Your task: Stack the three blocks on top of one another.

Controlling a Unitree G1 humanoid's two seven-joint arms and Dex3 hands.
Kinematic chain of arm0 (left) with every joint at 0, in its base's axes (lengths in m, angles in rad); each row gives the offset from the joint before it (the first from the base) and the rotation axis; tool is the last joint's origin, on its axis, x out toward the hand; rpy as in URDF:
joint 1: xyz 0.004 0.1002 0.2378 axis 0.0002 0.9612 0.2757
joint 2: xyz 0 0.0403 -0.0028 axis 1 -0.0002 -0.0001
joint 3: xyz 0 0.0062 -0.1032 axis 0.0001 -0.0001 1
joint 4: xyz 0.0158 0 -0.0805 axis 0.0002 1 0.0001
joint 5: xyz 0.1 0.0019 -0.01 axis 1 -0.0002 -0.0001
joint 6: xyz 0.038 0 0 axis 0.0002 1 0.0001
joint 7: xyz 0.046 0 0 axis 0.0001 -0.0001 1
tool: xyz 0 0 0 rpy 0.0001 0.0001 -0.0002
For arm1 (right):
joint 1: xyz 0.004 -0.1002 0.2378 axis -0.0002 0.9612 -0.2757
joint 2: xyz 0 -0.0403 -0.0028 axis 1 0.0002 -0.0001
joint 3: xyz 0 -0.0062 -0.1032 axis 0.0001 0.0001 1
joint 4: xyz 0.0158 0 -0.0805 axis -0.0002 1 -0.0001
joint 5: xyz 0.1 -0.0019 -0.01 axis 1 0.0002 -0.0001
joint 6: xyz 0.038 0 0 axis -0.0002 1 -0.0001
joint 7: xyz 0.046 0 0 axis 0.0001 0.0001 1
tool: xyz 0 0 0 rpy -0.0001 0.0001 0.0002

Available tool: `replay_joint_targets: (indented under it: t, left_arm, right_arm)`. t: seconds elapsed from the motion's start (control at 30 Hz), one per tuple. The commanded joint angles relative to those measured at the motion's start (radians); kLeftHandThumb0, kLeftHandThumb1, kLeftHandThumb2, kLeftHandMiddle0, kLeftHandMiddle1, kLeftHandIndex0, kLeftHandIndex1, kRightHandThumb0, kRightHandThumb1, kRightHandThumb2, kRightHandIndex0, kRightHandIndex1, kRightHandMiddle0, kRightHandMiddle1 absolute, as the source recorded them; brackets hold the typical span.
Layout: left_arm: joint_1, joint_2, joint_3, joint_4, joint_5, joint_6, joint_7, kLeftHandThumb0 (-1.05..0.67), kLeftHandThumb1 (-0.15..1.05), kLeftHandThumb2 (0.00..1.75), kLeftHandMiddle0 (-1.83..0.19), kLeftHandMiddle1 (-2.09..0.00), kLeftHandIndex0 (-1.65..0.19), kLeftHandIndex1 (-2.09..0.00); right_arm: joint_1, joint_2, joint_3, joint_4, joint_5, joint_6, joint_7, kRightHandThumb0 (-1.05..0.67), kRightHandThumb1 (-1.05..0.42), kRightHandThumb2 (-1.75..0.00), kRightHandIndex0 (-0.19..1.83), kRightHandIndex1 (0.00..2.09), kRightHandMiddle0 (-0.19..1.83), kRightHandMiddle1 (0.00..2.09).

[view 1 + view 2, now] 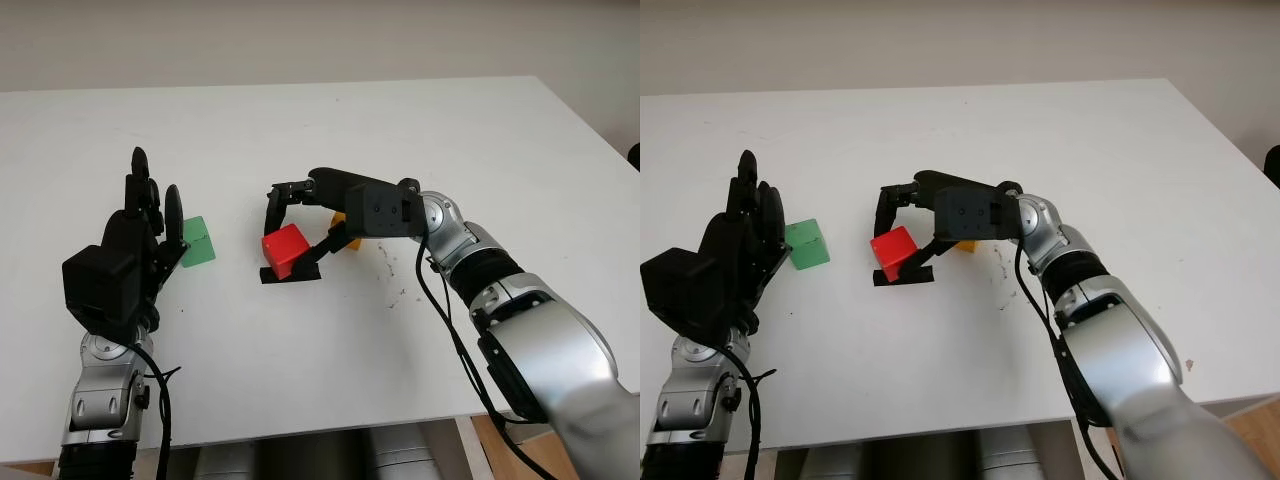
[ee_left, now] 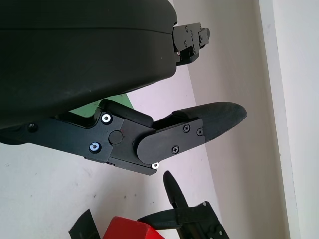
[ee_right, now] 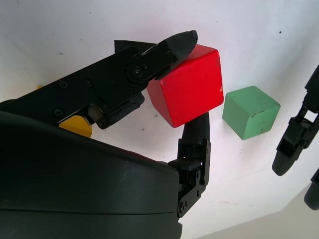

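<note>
My right hand (image 1: 292,235) is shut on the red block (image 1: 284,249) near the middle of the table, pinching it between a finger and the thumb (image 3: 195,134). The block is tilted over a black mark (image 1: 300,276); I cannot tell whether it touches the table. The yellow block (image 1: 347,240) lies just behind that hand, mostly hidden by it. The green block (image 1: 198,241) sits on the table to the left of the red one. My left hand (image 1: 150,205) is open and level, close beside the green block on its left.
The white table (image 1: 420,130) stretches wide behind and to the right of the blocks. Its front edge (image 1: 330,432) runs near my arms. Small dark specks (image 1: 392,290) mark the surface right of the red block.
</note>
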Motion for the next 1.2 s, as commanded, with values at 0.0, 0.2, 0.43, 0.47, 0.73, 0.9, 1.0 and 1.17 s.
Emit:
replay_joint_targets:
  t: [0.0,0.2,0.43,0.47,0.73,0.9,1.0,1.17]
  left_arm:
    - [0.007,-0.003,0.000,-0.024,-0.001,-0.004,-0.001,-0.74,1.05,0.71,0.14,-0.05,0.16,-0.05]
    - [0.006,-0.005,0.000,-0.024,0.000,0.001,0.002,-0.74,1.05,0.71,0.13,-0.06,0.16,-0.05]
    - [0.007,-0.004,-0.001,-0.022,0.001,-0.006,0.000,-0.73,1.05,0.71,0.14,-0.05,0.16,-0.05]
    - [0.008,-0.003,-0.002,-0.023,0.001,-0.006,-0.001,-0.74,1.05,0.71,0.14,-0.05,0.16,-0.05]
    - [0.005,-0.005,-0.001,-0.021,-0.001,-0.005,0.000,-0.74,1.05,0.70,0.14,-0.05,0.16,-0.05]
    - [0.001,-0.004,-0.001,-0.016,0.001,-0.007,0.001,-0.74,1.05,0.71,0.14,-0.05,0.16,-0.05]
    - [0.000,-0.003,0.000,-0.011,-0.001,-0.012,-0.001,-0.74,1.05,0.70,0.14,-0.05,0.16,-0.05]
    - [-0.002,-0.001,-0.003,-0.008,0.007,-0.015,0.001,-0.74,1.05,0.71,0.14,-0.05,0.16,-0.05]
  right_arm:
    - [0.001,0.000,0.002,0.005,-0.005,-0.002,-0.009,-0.50,-0.92,-0.05,0.20,0.04,0.41,1.64]
    - [0.010,-0.002,0.008,0.012,-0.021,-0.010,-0.025,-0.49,-0.92,-0.05,0.21,0.05,0.41,1.64]
    - [0.013,-0.003,0.021,0.011,-0.038,-0.013,-0.032,-0.50,-0.92,-0.05,0.20,0.05,0.38,1.59]
    - [0.013,-0.003,0.022,0.011,-0.039,-0.013,-0.032,-0.50,-0.92,-0.05,0.21,0.05,0.39,1.59]
    - [0.002,-0.009,0.040,0.014,-0.062,-0.012,-0.039,-0.62,-0.92,-0.05,0.15,0.03,0.27,1.31]
    - [-0.004,-0.015,0.042,0.013,-0.070,-0.002,-0.047,-0.68,-0.89,-0.05,0.07,0.04,0.20,0.95]
    - [-0.006,-0.019,0.043,0.012,-0.073,-0.005,-0.051,-0.69,-0.88,-0.05,0.03,0.04,0.20,0.82]
    - [-0.006,-0.032,0.057,0.006,-0.098,-0.045,-0.082,-0.74,-0.88,-0.05,0.00,0.04,0.18,0.60]
